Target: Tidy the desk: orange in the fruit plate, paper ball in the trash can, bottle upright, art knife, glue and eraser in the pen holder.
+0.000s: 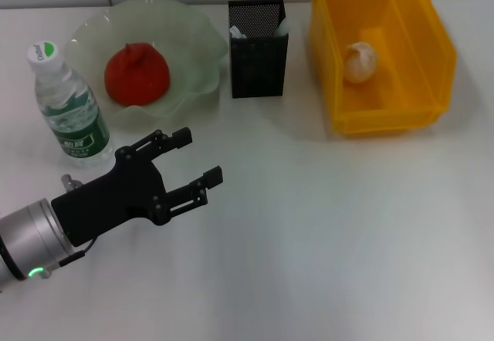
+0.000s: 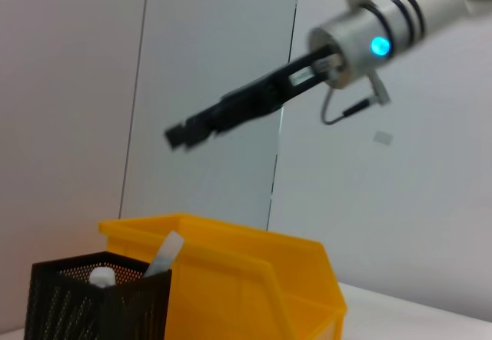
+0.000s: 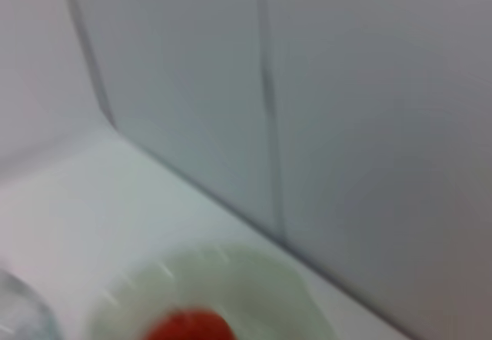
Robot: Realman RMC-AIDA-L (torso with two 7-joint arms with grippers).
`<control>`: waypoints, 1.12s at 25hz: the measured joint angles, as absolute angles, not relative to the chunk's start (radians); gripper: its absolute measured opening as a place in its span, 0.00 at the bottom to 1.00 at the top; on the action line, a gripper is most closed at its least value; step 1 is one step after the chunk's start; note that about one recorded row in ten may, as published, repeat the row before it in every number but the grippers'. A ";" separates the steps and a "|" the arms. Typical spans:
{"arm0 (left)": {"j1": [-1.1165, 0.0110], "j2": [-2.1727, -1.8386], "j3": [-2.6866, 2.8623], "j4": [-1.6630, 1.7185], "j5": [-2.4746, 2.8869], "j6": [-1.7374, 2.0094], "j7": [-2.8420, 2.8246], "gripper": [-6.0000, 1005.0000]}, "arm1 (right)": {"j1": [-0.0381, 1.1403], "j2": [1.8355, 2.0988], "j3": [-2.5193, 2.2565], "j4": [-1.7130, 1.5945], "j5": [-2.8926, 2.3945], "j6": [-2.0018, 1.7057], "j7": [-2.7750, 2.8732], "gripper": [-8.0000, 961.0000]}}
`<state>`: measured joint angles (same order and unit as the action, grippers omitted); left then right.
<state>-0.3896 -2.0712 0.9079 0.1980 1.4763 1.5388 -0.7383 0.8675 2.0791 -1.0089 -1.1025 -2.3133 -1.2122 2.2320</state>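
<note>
The orange lies in the pale green fruit plate, also seen in the right wrist view. Left of the plate the bottle stands upright. The paper ball rests inside the yellow trash can. Two white-tipped things poke out of the black mesh pen holder; I cannot tell art knife from glue. The eraser is hidden. My left gripper hovers open and empty over the table in front of the plate. My right gripper hangs high above the trash can.
The pen holder stands between the plate and the trash can, close to both. A pale wall runs behind the table's far edge. White tabletop stretches across the front and right.
</note>
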 joint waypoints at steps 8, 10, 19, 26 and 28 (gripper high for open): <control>-0.402 -2.069 0.915 0.204 1.479 1.558 -0.749 0.79 | 0.508 2.061 -0.956 -0.973 -1.526 -1.396 1.548 0.75; -0.405 -2.066 0.924 0.208 1.480 1.562 -0.755 0.79 | 0.470 2.048 -0.916 -0.853 -1.453 -1.518 1.385 0.75; -0.406 -2.055 1.051 0.265 1.487 1.557 -0.764 0.79 | 0.427 1.984 -0.846 -0.373 -1.582 -1.767 0.856 0.75; -0.395 -2.039 1.054 0.271 1.493 1.569 -0.765 0.79 | 0.431 2.037 -0.845 -0.368 -1.701 -1.714 0.851 0.75; -0.391 -2.029 1.052 0.269 1.494 1.580 -0.765 0.79 | 0.437 2.048 -0.841 -0.365 -1.707 -1.690 0.856 0.75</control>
